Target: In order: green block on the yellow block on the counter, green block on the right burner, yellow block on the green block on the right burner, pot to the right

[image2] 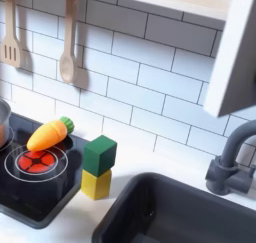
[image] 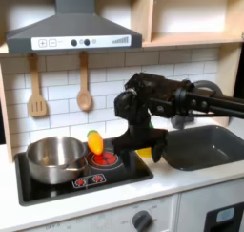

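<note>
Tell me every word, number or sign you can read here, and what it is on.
No text can be read.
Hood panel: small pale symbols and dark buttons, too blurred to read.
Hob front edge: red knob-like marks, no legible figures.
Green block, yellow block, pot, toy carrot: plain, no lettering visible.

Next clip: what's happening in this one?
A robot arm is working at a toy kitchen. The green block sits stacked on the yellow block on the counter, between the hob and the sink. In the first exterior view the gripper hangs low over that spot; it grips nothing. A toy carrot lies on the back edge of the right burner, and the pot stands on the other burner.
</note>
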Robot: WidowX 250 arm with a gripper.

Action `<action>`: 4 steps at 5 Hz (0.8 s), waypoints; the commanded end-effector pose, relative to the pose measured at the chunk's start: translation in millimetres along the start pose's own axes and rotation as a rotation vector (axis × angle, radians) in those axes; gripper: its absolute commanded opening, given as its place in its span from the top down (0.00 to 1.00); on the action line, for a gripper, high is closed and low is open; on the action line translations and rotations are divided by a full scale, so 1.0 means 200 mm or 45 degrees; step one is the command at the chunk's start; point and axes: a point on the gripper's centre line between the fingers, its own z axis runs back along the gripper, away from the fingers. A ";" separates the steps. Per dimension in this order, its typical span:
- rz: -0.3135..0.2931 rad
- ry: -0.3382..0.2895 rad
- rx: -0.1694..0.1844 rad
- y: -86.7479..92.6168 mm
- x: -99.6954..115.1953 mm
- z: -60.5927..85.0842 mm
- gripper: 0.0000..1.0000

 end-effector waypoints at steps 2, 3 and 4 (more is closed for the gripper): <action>0.029 0.035 0.144 0.02 0.01 0.00 0.00; 0.116 0.101 0.338 0.03 0.02 -0.02 0.00; 0.196 0.105 0.344 0.03 0.05 -0.04 0.00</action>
